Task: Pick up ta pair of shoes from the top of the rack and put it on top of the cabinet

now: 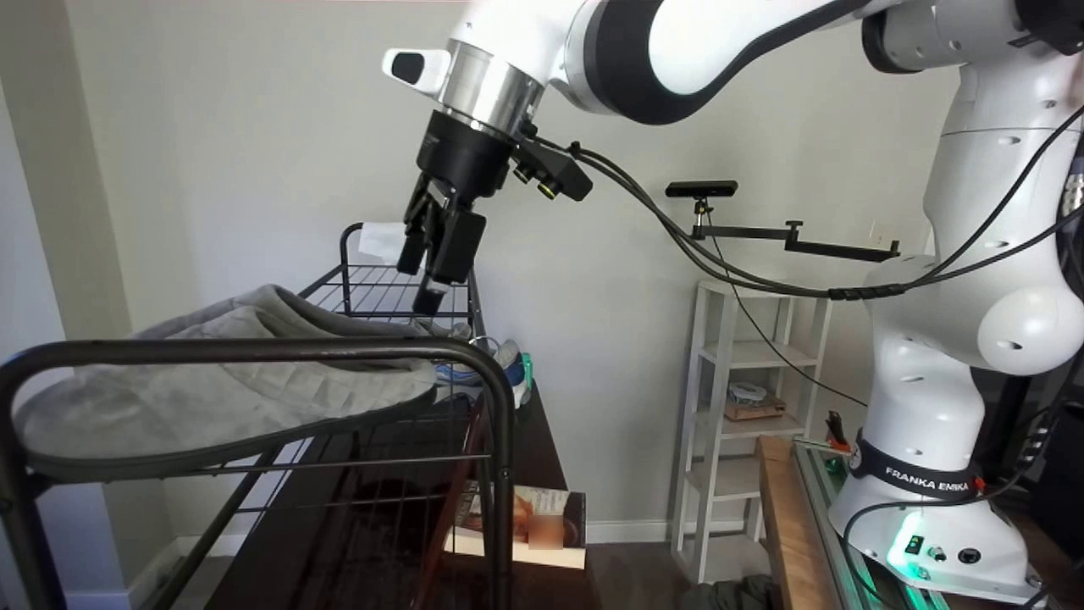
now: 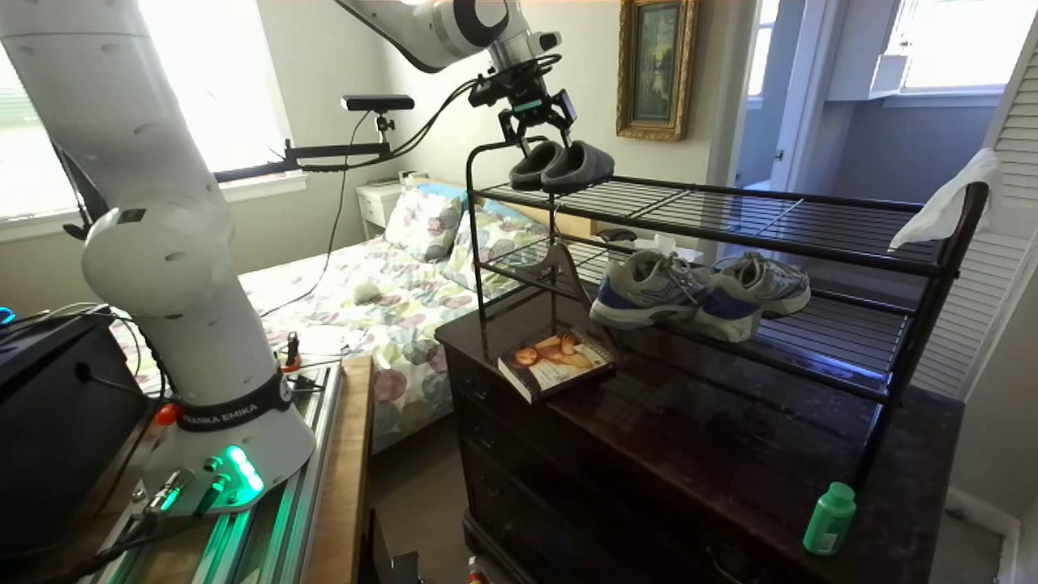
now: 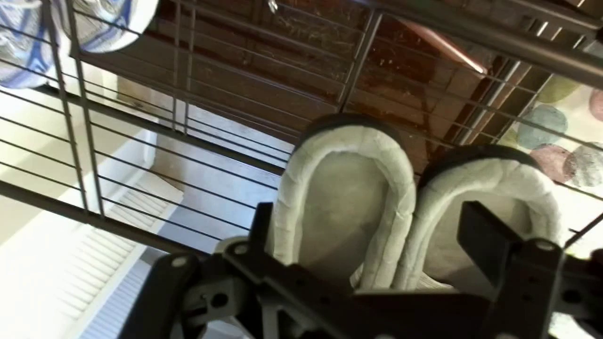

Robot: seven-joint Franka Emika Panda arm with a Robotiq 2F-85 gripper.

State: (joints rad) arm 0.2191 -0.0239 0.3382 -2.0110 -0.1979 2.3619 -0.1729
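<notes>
Black tube at the end of the rack comes closest, rounded corner crossing in front of the pair of shoes. These lie on the wire top tier: soft grey slippers side by side, toes away from the arm's base. Sole line slopes in an exterior view; cannot say whether the heels are raised or just set at an angle.

Handling, by eye: light, padded uppers that should give under a squeeze, soles probably stiffer. Not fragile; matt cloth ought not to slip much. Likely trouble: two loose pieces, so gripping one alone could leave its mate behind. Better hold would be the adjoining inner walls near the heels, pinched together, one finger inside each opening.

Fingers spread wide, nothing clasped that I can see. Wrist view puts one over a slipper's opening, the other by its neighbour's outer edge; touching or just clear, cannot tell.

Arm reaches out high from its wood-edged bench, wrist bent so the fingers point down, leaning outward from the base.

Below the rack: dark cabinet, the destination, carrying a book and a green bottle. Sneakers on the lower tier. White cloth over the rack's opposite end. Patterned bed beyond.
</notes>
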